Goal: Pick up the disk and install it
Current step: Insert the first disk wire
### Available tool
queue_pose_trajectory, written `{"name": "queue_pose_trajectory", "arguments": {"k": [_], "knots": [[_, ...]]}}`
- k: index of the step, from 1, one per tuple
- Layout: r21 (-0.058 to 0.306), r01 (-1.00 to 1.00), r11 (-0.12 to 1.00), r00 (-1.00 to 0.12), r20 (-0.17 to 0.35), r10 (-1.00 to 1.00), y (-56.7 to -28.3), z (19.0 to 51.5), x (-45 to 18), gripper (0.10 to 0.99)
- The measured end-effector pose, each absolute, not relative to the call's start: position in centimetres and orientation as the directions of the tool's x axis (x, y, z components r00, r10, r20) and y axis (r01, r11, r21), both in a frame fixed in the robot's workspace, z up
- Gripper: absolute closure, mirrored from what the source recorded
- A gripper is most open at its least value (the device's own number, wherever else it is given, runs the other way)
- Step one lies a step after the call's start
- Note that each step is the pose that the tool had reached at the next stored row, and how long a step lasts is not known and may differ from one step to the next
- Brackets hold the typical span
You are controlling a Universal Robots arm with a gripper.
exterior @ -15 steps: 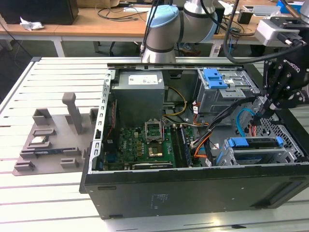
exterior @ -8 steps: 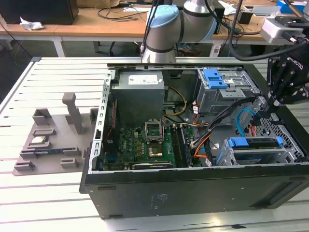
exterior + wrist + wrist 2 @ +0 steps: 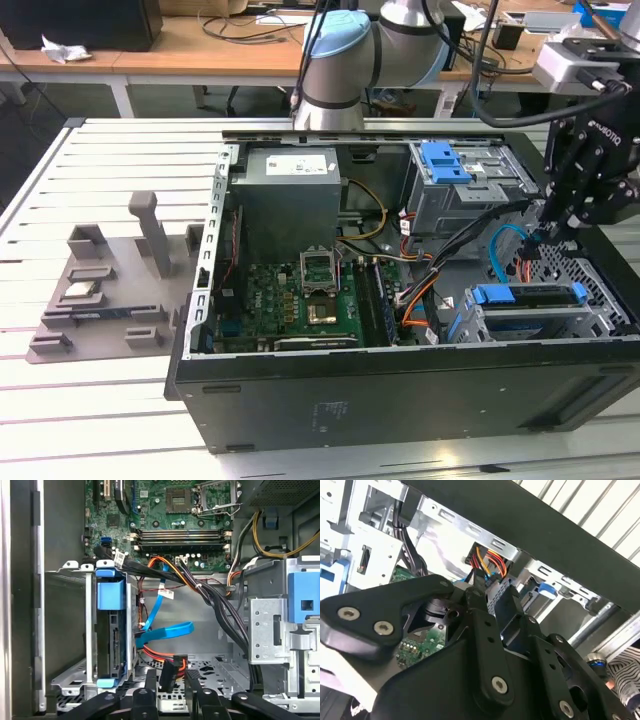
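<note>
— Disk (image 3: 114, 640) position?

— It's in its blue frame, sitting in the metal cage (image 3: 70, 680) along the case's (image 3: 400, 400) near wall, at the exterior view's right. My gripper (image 3: 171, 675) hangs just beside that cage. The jaws are partly apart astride a black plug (image 3: 167, 666), and I can't see them pinching it.

— Risks?

— Snagging, I judge. The blue cable (image 3: 170, 630) and black bundle (image 3: 220, 610) cross the gap, so a sideways move could drag them or clip the cage edge. The open room looks to be straight up, out of the case.
</note>
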State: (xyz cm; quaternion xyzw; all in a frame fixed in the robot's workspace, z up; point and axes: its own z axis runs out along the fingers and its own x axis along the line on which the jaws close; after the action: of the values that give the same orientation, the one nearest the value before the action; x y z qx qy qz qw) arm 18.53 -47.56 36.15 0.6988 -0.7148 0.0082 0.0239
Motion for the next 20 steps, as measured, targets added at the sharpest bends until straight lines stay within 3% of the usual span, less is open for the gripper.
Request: {"name": "queue_pose_trajectory", "arguments": {"k": [4, 5, 20], "knots": [[0.022, -0.999, 0.023, -0.022, 0.053, -0.998, -47.6, 35.3, 18.5, 0.725], [0.022, -0.999, 0.023, -0.022, 0.055, -0.998, -47.6, 35.3, 18.5, 0.918], [0.021, -1.0, 0.023, -0.021, 0.079, -0.997, -51.6, 35.1, 17.7, 0.918]]}}
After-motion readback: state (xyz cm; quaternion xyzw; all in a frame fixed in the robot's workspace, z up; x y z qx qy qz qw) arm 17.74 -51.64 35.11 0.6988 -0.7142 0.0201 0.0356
